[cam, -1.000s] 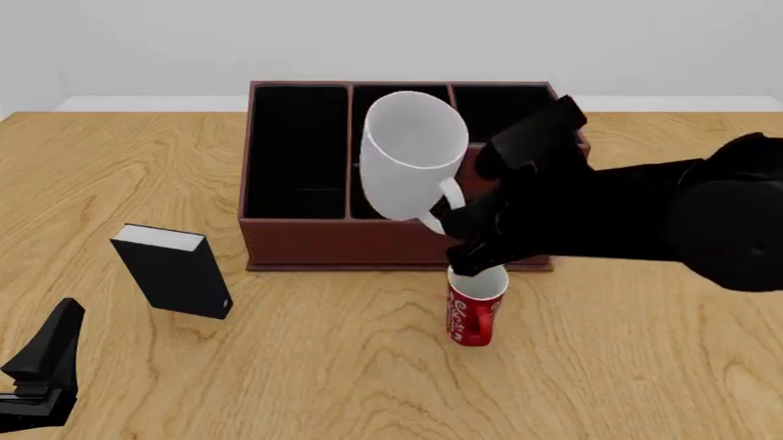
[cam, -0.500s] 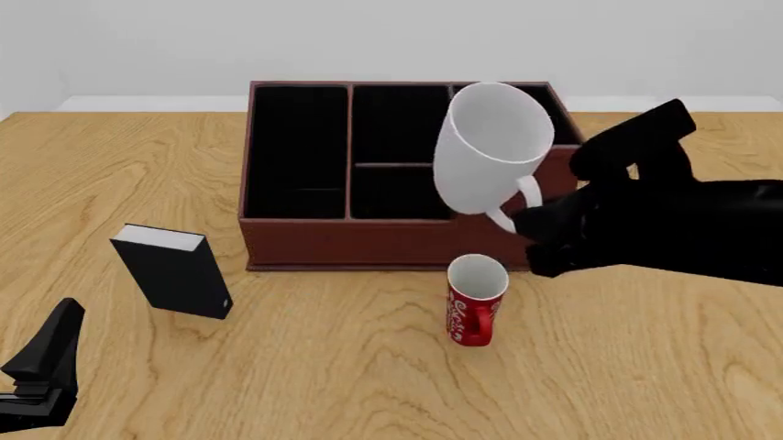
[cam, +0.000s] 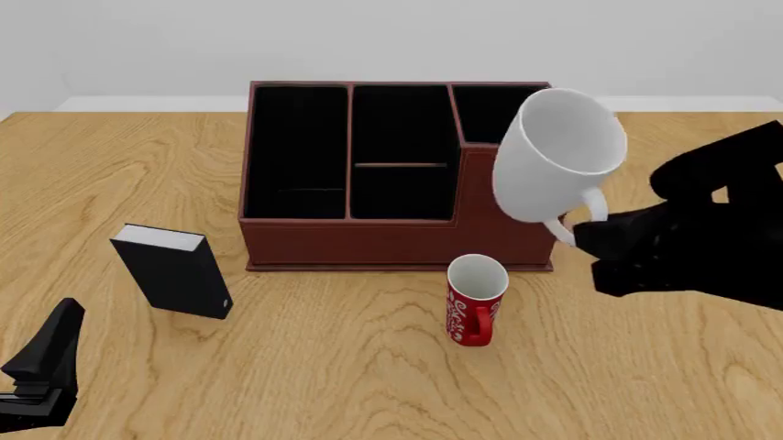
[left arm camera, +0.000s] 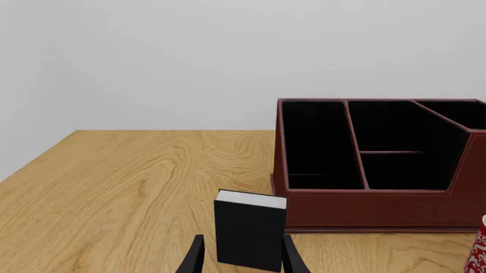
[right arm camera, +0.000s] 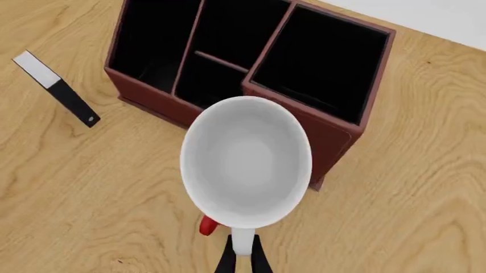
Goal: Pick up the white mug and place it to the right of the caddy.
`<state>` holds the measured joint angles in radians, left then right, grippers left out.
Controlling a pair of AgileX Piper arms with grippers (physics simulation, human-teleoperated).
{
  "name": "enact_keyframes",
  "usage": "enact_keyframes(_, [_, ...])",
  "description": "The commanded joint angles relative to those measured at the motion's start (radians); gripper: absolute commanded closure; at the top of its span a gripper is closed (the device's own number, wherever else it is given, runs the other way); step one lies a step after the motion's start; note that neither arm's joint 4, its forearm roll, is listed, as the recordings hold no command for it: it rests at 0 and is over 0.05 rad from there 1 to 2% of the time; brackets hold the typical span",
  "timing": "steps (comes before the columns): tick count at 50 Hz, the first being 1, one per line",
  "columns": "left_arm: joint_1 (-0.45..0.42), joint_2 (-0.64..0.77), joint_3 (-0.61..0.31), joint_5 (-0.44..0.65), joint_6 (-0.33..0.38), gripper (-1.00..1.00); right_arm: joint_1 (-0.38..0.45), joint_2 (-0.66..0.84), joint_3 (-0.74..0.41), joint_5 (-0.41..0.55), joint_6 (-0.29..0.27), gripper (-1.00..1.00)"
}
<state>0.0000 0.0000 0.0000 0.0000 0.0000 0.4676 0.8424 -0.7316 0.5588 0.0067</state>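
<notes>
The white mug (cam: 556, 156) hangs tilted in the air over the right end of the caddy (cam: 367, 246). My right gripper (cam: 585, 234) is shut on its loop handle. In the right wrist view I look down into the white mug (right arm camera: 245, 162), with the right gripper (right arm camera: 243, 256) pinching the handle and the caddy (right arm camera: 334, 136) below and behind it. My left gripper (cam: 43, 367) rests low at the near left, open. In the left wrist view the left gripper (left arm camera: 241, 264) holds nothing and the caddy (left arm camera: 365, 205) stands ahead.
A red mug (cam: 475, 302) with white lettering stands upright just in front of the caddy's right part, also seen as a red mug (right arm camera: 206, 226) under the white one. A black box (cam: 178, 272) with a white top stands left of the caddy; that black box (left arm camera: 249, 230) faces my left gripper.
My right gripper has carried the white mug to the right, from above the caddy's middle compartment to above its right end. The left arm has not moved.
</notes>
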Motion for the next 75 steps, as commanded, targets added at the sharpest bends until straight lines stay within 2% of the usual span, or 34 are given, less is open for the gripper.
enact_keyframes(1, [0.000, 0.000, 0.000, 0.000, 0.000, -1.00, -0.065, -0.068, 0.040, 0.025, 0.028, 1.00])
enact_keyframes(19, [0.000, 0.000, 0.000, 0.000, 0.000, -1.00, -0.225, -0.167, 0.090, 0.068, 0.070, 1.00])
enact_keyframes(46, [0.000, 0.000, 0.000, 0.000, 0.000, -1.00, -0.357, -0.172, 0.118, 0.033, 0.157, 1.00])
enact_keyframes(65, [0.000, 0.000, 0.000, 0.000, 0.000, -1.00, -0.443, -0.076, 0.066, 0.000, 0.156, 1.00])
enact_keyframes(75, [0.000, 0.000, 0.000, 0.000, 0.000, -1.00, -0.452, 0.001, 0.002, -0.010, 0.125, 1.00])
